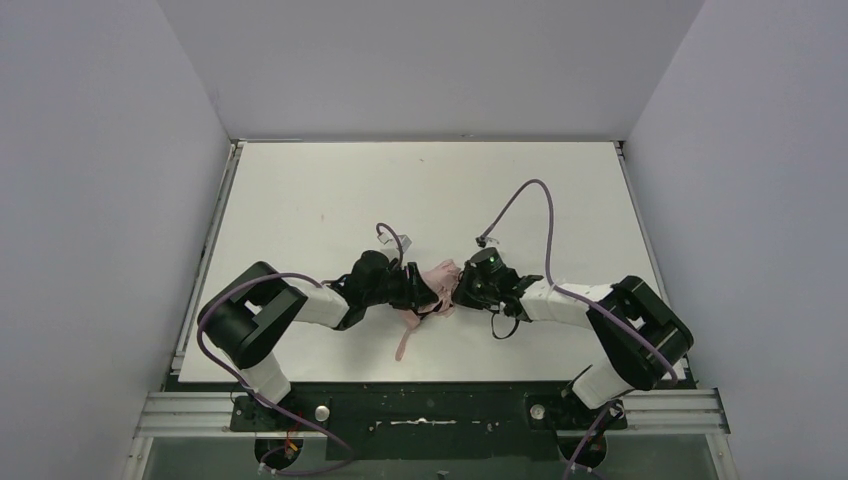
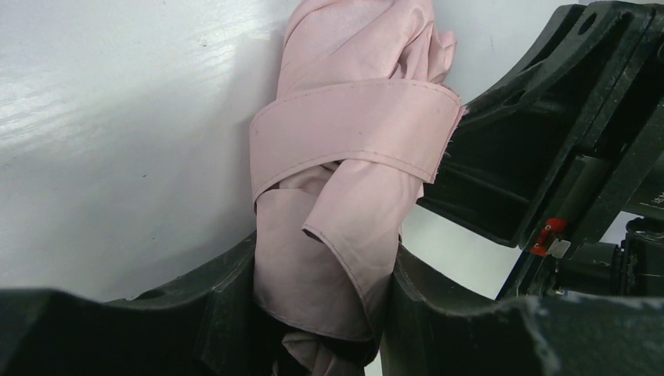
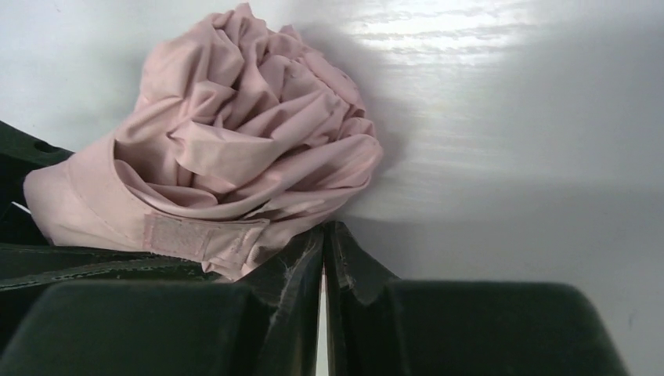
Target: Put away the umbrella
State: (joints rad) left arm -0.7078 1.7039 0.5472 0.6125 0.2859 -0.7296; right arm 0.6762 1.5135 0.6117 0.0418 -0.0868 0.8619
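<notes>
Setting: robotics laboratory test cell. Evidence recorded:
- A flat white laminate counter was boxed in on three sides by plain pale grey partition walls.
- A silver aluminium extrusion rail ran along the near edge.
- A left black and white jointed robot arm and a right black and white jointed robot arm stood bolted side by side on a black base plate.
- Looped purple cables trailed from both arms.

White flat tabletop fills centre of top view, w/ a faint reddish mark at its upper left. Pale grey wall panels stand left, right & back. Silver ribbed aluminium rail runs along btm edge.
</notes>
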